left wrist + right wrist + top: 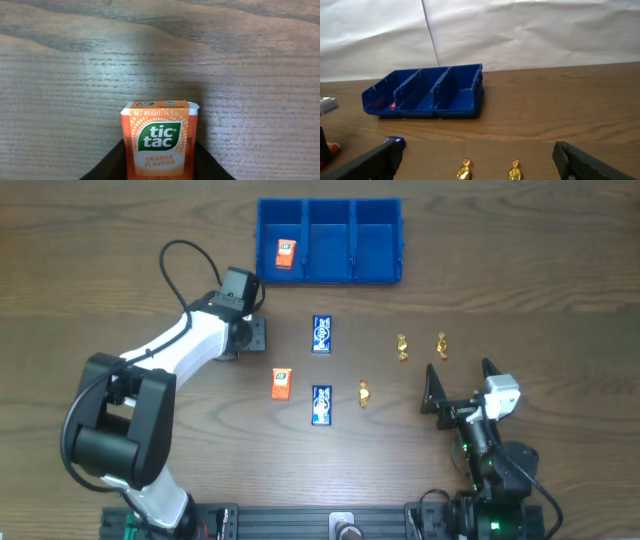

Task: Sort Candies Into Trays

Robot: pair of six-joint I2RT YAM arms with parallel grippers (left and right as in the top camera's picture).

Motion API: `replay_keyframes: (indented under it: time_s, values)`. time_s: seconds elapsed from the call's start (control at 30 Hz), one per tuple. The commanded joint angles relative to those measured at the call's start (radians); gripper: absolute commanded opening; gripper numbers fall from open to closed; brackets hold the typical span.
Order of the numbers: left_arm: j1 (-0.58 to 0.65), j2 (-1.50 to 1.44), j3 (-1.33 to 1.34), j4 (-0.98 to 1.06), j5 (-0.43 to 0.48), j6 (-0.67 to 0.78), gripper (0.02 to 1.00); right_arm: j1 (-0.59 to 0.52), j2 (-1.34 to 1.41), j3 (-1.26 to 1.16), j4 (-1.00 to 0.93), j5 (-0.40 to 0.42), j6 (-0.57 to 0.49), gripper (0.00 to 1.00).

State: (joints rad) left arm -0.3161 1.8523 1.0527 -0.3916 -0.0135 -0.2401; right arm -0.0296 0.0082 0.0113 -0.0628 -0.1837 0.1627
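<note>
1. My left pincer [161, 167] is clamped on an orange candy box [161, 135], with one dark finger against each narrow side and the printed face turned up toward my wrist. Bare wood of the counter [520, 300] lies beyond it, and I cannot tell whether the box touches the wood
2. My right pincer [478, 147] stands with its fingers wide apart and nothing between them, at the counter's right side, close to my base
3. In the nearest row on the counter, a second orange box [281, 383] lies flat. The nearer blue box [321, 406] lies just beside it to the right, and a single gold candy [364, 392] lies to the right of that. None of the three touch
4. One row farther, the farther blue box [321, 334] lies in line with the nearer one, and my left pincer sits to its left. To its right are two more wrapped sweets, the left gold candy [402, 346] and the right gold candy [441, 345]. They lie side by side, apart from each other, just ahead of my right pincer
5. Farthest off, the blue tray [330, 278] with its three compartments stands at the back of the counter, and a third orange box [286, 253] lies in its left compartment
</note>
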Motion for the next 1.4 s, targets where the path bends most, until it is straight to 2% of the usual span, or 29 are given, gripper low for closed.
replay_keyframes:
  time_s: [0.03,0.13,0.23,0.37,0.47,0.63,0.83,1.0,1.03,1.1,1.17,1.27,1.4]
  values:
    - [-0.001,0.01,0.009,-0.003,0.007,-0.034,0.286,-0.005,-0.005,-0.003,-0.002,0.003,-0.015,1.0]
    - [-0.022,-0.079,0.017,-0.004,-0.009,-0.076,0.266,-0.005,-0.005,-0.003,-0.002,0.003,-0.015,1.0]
    - [-0.07,-0.198,0.084,-0.033,-0.084,-0.135,0.264,-0.005,-0.005,-0.003,-0.001,0.003,-0.015,1.0]
    - [-0.11,-0.188,0.405,-0.178,-0.182,-0.129,0.257,-0.005,-0.005,-0.003,-0.002,0.003,-0.015,1.0]
    - [-0.103,-0.025,0.684,-0.245,-0.168,-0.103,0.268,-0.005,-0.005,-0.003,-0.002,0.003,-0.015,1.0]
    - [-0.079,0.217,0.923,-0.288,-0.082,-0.105,0.281,-0.005,-0.005,-0.003,-0.002,0.003,-0.015,1.0]
    - [-0.064,0.351,0.978,-0.289,-0.068,-0.116,0.29,-0.005,-0.005,-0.003,-0.002,0.003,-0.015,1.0]
    - [-0.063,0.36,0.978,-0.285,-0.095,-0.098,0.303,-0.005,-0.005,-0.003,-0.002,0.003,-0.015,1.0]
    - [-0.063,0.36,0.978,-0.285,-0.095,-0.097,0.321,-0.005,-0.005,-0.003,-0.002,0.003,-0.015,1.0]
    - [-0.062,0.36,0.978,-0.286,-0.1,-0.097,0.52,-0.005,-0.005,-0.003,-0.002,0.003,-0.015,1.0]
    - [-0.062,0.354,0.978,-0.29,-0.101,-0.099,0.792,-0.005,-0.005,-0.003,-0.002,0.003,-0.015,1.0]
    - [-0.065,0.29,0.958,-0.324,-0.105,-0.105,0.888,-0.005,-0.005,-0.003,-0.002,0.003,-0.015,1.0]
    - [-0.132,0.018,0.72,-0.291,-0.164,-0.135,0.915,-0.005,-0.005,-0.003,-0.002,0.003,-0.015,1.0]
